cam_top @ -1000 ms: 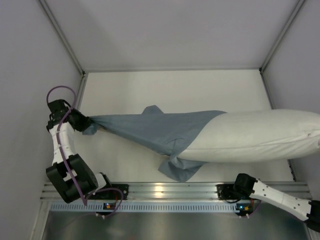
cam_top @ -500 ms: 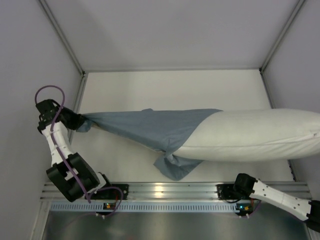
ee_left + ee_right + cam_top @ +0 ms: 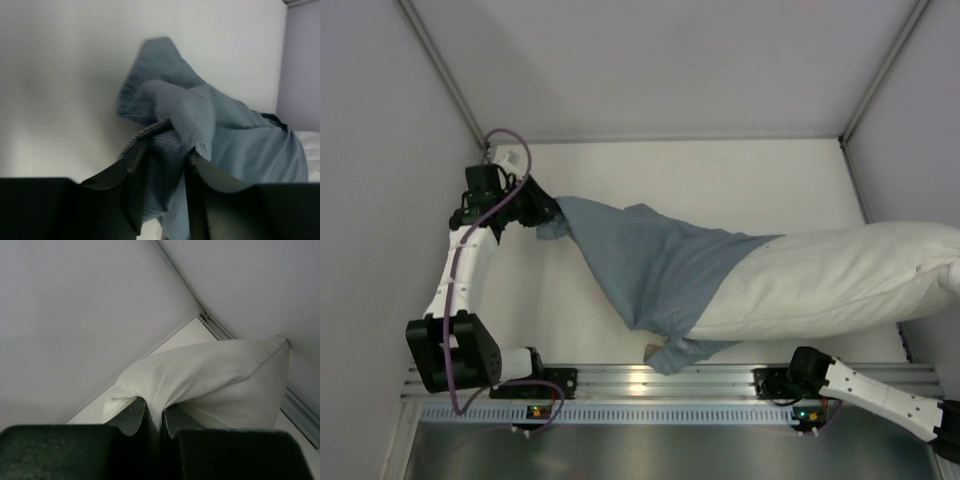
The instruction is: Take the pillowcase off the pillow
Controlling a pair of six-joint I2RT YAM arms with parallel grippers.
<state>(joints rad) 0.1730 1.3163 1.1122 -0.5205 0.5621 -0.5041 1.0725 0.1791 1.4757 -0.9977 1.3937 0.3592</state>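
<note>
On the white table [image 3: 720,180], the pillowcase [image 3: 650,265] lies stretched from the far left corner toward the middle. It is wrinkled, and its open end covers only the left end of the pillow [image 3: 840,285]. A loose flap of the grey-blue cloth lies near the front rail [image 3: 650,380], just beside the lower edge of the pillow. Most of the pillow is bare. It lies lengthwise across the right half of the table and reaches the right edge of the top view, where its corner looks pinched.

The left gripper [image 3: 167,145] has the other end of the pillowcase. In the left wrist view a bunch of cloth sits between the two fingers, which are opening around it with only fabric between them. In the top view this gripper is near the far left corner of the table, and a purple cable [image 3: 510,140] loops above its wrist.

The right gripper [image 3: 154,412] is clamped on the pillow. Its fingers are almost together, and a fold of the white edge is squeezed between them. The right arm [image 3: 880,395] runs from the front rail toward the lower right corner of the top view.
</note>
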